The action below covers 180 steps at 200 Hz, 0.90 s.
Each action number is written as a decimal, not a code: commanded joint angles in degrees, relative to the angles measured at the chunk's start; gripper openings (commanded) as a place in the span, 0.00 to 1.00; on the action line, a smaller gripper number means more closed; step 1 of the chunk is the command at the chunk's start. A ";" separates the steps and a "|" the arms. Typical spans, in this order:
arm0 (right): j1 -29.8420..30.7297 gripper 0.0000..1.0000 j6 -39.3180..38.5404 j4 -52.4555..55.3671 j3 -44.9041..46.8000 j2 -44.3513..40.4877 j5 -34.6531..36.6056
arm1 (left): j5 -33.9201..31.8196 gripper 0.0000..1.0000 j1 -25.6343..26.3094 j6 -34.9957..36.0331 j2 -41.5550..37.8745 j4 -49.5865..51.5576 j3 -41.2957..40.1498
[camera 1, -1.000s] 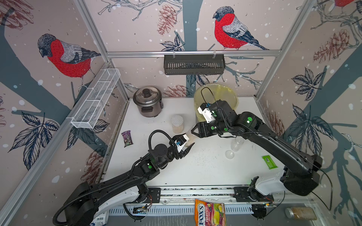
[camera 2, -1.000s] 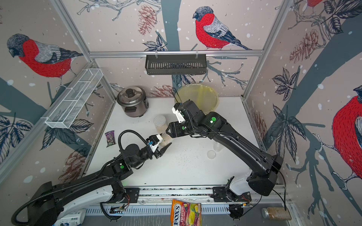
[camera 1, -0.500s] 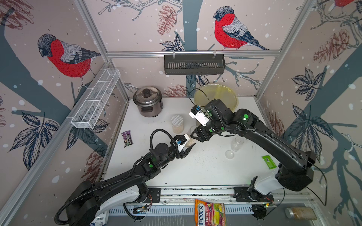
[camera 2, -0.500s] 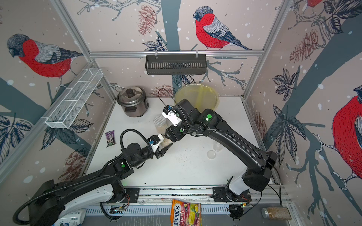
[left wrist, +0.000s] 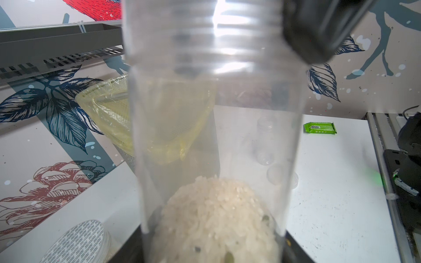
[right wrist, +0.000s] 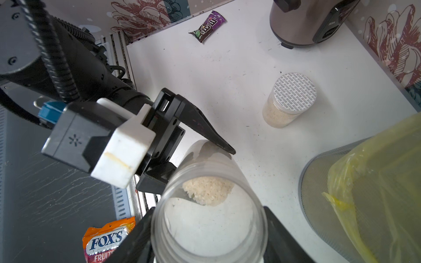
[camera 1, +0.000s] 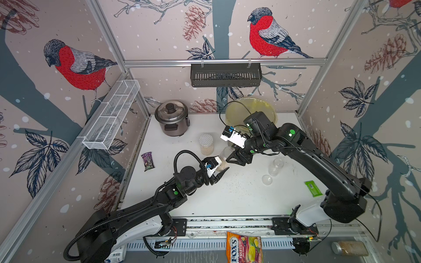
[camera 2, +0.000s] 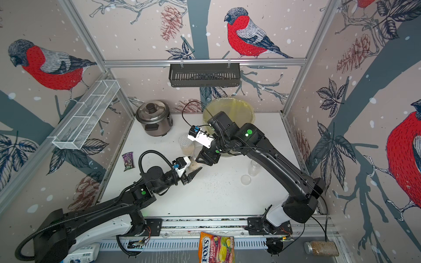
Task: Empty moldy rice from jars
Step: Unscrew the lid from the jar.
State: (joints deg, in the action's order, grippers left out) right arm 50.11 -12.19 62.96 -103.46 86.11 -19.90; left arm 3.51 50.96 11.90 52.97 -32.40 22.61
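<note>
A narrow clear jar (camera 1: 224, 159) hangs tilted above the table between both arms. My left gripper (camera 1: 222, 170) is shut on its base, where the moldy rice (left wrist: 214, 211) lies, pale with a few dark specks. My right gripper (right wrist: 208, 236) is shut on the jar's ridged top end (right wrist: 208, 227), a finger (right wrist: 280, 232) on each side. I cannot tell whether a clear lid sits there. The wider jar (camera 1: 206, 143) with a silver dotted lid (right wrist: 293, 95) stands upright just beyond, holding rice. Another narrow jar (camera 1: 275, 166) stands empty on the right, a clear lid (camera 1: 266, 180) beside it.
The bin (camera 1: 250, 109) with the yellow bag stands at the back, close behind my right wrist. A rice cooker (camera 1: 172, 118) is back left. A candy pack (camera 1: 147, 161) lies left and a green packet (camera 1: 313, 188) right. Dark crumbs dot the table's middle.
My right wrist has turned round the jar's top, its camera block swinging left away from the bin. The left arm and the jar have barely moved.
</note>
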 commanded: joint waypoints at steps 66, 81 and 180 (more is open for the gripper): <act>-0.43 0.59 -6.00 -0.39 0.19 -0.16 -1.37 | 0.01 0.03 0.05 -0.56 -0.15 0.62 1.20; -0.44 0.63 -6.23 -0.82 0.57 -0.53 -0.94 | 0.25 0.03 0.03 -0.56 -0.04 1.00 1.51; -0.63 0.76 -5.44 -2.46 1.07 -0.70 0.17 | 0.62 0.02 0.02 -0.39 -0.76 1.37 1.65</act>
State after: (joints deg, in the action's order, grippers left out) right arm 49.45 -17.89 61.60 -102.30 85.62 -19.88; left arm 3.90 50.96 11.40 52.73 -29.10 23.92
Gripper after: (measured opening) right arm 0.756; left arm 0.636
